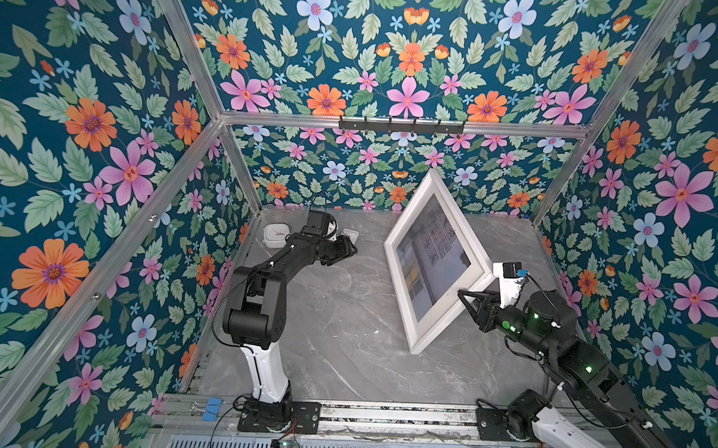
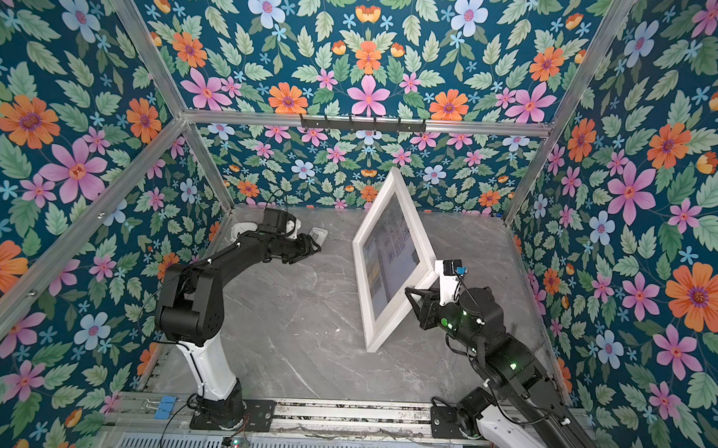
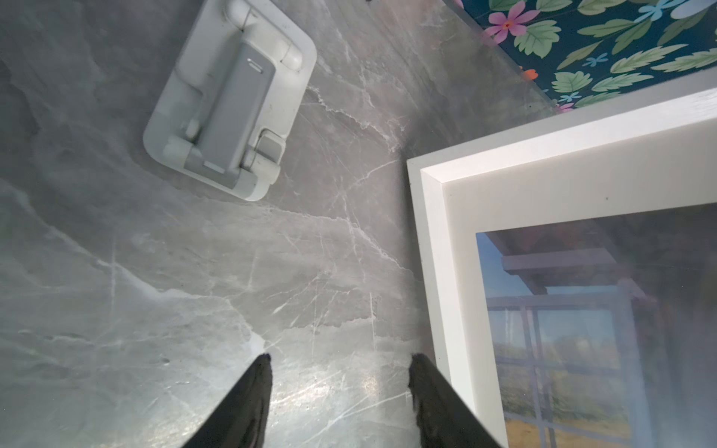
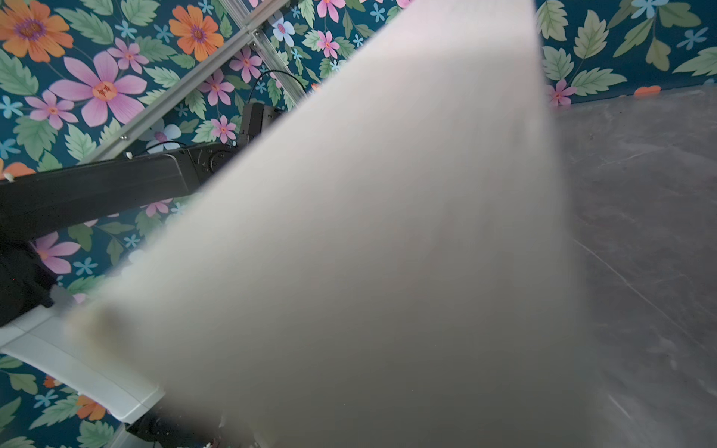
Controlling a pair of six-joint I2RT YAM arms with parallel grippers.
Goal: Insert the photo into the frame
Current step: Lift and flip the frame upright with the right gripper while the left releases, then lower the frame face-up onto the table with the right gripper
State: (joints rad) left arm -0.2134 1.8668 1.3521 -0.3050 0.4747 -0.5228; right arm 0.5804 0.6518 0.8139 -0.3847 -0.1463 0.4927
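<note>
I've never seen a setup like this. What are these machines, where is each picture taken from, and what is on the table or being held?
These are two robot arms mounted at a grey table inside a flower-papered booth. Two pictures look down from overhead, nearly the same; the other two come from cameras on the arms' wrists. The right claw grips the edge of the frame, holding it tilted up; the photo shows inside it. Its wrist view is mostly filled by the blurred white frame. The left claw is open and empty above the table. At the back lie a white folding stand and another small white object.
</note>
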